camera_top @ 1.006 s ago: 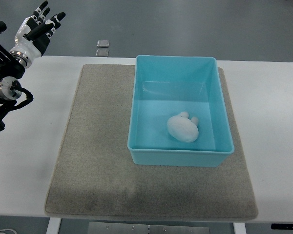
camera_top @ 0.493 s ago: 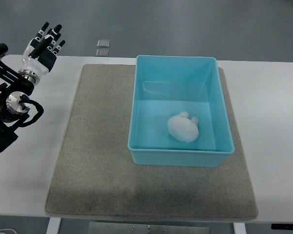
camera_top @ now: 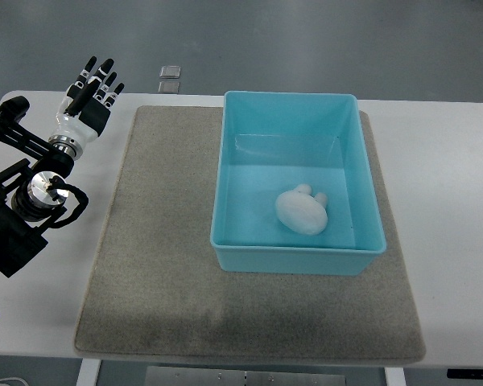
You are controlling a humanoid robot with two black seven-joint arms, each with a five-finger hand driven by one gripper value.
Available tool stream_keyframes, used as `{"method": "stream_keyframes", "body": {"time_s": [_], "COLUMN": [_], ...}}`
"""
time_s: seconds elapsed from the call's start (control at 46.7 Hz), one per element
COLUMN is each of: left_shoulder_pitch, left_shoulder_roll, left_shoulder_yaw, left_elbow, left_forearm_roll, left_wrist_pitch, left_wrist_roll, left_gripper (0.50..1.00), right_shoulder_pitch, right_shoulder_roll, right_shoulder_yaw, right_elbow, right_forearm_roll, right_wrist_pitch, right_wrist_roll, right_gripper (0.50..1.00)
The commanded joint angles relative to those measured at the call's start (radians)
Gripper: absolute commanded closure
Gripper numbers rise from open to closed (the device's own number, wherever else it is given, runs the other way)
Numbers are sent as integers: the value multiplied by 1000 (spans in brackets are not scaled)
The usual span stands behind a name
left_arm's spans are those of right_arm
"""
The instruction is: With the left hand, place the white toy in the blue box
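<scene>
The white toy [camera_top: 301, 211] lay inside the blue box [camera_top: 294, 257], towards its 6 o'clock wall, while the left hand [camera_top: 87, 100] stood empty at 10 o'clock, fingers apparently spread, so placement looked done, leaving only withdrawal.

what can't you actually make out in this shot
- Right hand: not in the top view at all; nothing enters from the right edge.
- Left arm beyond the left hand: cut off by the picture's left edge.
- White toy in the blue box: its underside and features are too small to tell.
- Two small squares on the floor: too small to identify.
</scene>
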State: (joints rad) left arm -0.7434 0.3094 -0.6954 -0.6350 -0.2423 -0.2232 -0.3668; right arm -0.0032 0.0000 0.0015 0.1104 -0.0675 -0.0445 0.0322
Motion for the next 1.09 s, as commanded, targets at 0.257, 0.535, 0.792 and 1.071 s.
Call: {"method": "stream_keyframes", "body": {"time_s": [0.257, 0.535, 0.792, 1.071], "left_shoulder_pitch": [4, -2, -4, -16], "left_shoulder_roll": [-24, -26, -24, -20], "left_shoulder_yaw": [-12, -52, -53, -55], "left_elbow": [1, 0, -3, -3], "left_forearm_roll": [184, 182, 182, 182], "left_wrist_pitch": [-11, -13, -15, -21], "left_wrist_roll": [-4, -26, -24, -24], "left_gripper": [504, 504, 504, 504], "right_shoulder_pitch": [0, 0, 0, 0], "right_shoulder_roll": [0, 0, 0, 0], "right_shoulder_yaw": [0, 0, 0, -2], "right_elbow": [0, 0, 0, 15], "right_forearm_roll": [0, 0, 0, -6], "right_wrist_pitch": [0, 0, 0, 2], "right_wrist_roll": [0, 0, 0, 0], "right_gripper": [564, 564, 564, 564]}}
